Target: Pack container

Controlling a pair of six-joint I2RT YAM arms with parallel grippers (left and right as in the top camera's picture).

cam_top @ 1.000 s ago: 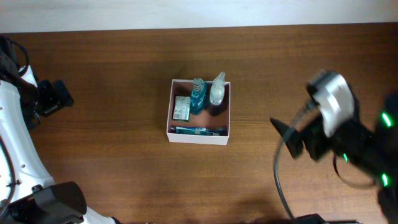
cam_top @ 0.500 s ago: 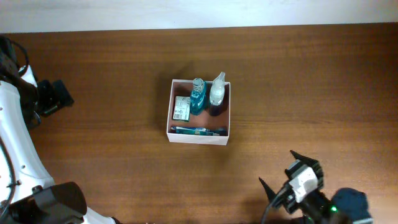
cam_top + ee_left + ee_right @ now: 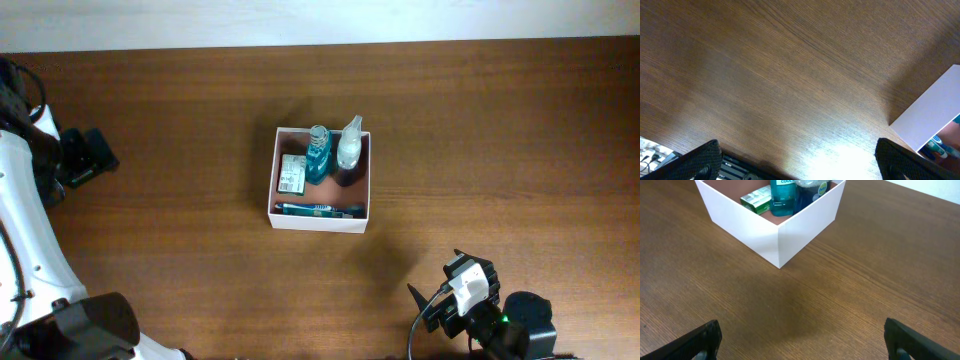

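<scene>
the blue bottle in the container reads "cool"; left end effector and right end effector both spread wide over the tabletop.

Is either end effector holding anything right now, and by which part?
Nothing is held. The left end effector and right end effector are both open and empty, apart from the container.

Left hand and right hand well apart from each other, each spread wide open.
</scene>
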